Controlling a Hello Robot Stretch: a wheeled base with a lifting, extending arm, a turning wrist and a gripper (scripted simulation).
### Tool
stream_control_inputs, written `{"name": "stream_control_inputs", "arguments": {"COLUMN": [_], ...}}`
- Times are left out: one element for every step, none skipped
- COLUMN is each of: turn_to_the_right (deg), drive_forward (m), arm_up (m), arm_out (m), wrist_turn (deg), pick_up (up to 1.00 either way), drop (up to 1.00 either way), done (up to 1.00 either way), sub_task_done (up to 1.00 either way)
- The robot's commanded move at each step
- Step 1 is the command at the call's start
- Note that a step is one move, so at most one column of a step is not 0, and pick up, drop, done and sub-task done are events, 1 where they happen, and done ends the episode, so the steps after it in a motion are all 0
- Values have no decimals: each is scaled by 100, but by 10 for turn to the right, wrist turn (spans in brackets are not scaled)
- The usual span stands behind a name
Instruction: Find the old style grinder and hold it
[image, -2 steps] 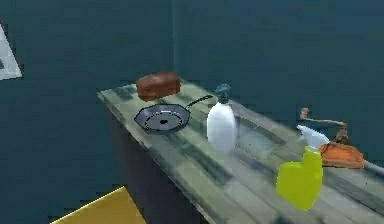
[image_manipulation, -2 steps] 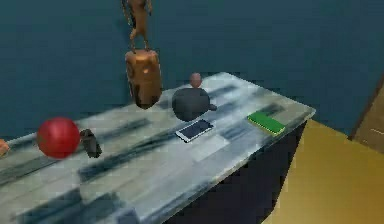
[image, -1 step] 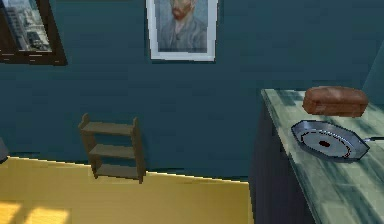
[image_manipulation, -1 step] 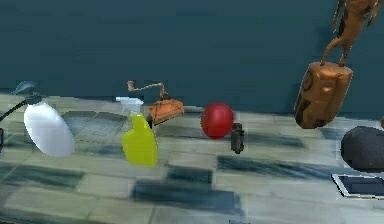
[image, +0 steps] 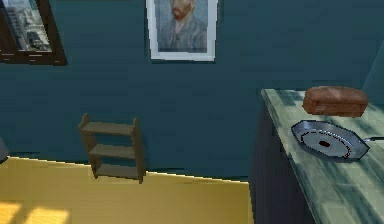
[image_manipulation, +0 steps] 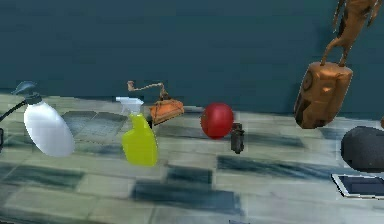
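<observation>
Along the striped counter (image_manipulation: 190, 195) on the arm's side, w/ dark blue wall behind, there's a row of stuff. Biggest is a brown carved-looking piece (image_manipulation: 323, 95) at the right. Then come a white rounded thing (image_manipulation: 48, 130), a yellow spray bottle (image_manipulation: 139, 142), a dark round lump (image_manipulation: 362, 148) and a red ball (image_manipulation: 217, 120). The small orange-brown grinder (image_manipulation: 165, 108) w/ thin crank on top sits toward the back, btwn bottle and ball. That's prob. the old style one, judging by the crank. A tiny dark shaker (image_manipulation: 237, 138) stands just beside the ball.

Progress: the find part looks done, since the grinder is right there on the counter. The hold part is not yet done, as it rests on the surface. Gripper's state: can't tell. What's left is reach, take and lift, w/ the bottle and ball close on either side.

Containers: the spray bottle is opaque, contents unknown. Ahead, an eight-sided frying pan (image: 305, 128) has nothing on it; a bread loaf (image: 334, 99) lies just behind it, on the countertop. The little wooden shelf (image: 112, 148) stands by the wall.
</observation>
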Motion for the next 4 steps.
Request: {"name": "stream_control_inputs", "arguments": {"turn_to_the_right": [0, 0, 0, 0], "drive_forward": [0, 0, 0, 0], "arm_up": [38, 0, 0, 0], "arm_out": [0, 44, 0, 0], "wrist_turn": [0, 0, 450, 450], "pick_up": [0, 0, 0, 0], "drop": [0, 0, 0, 0], "done": [0, 0, 0, 0], "sub_task_done": [0, 0, 0, 0]}}
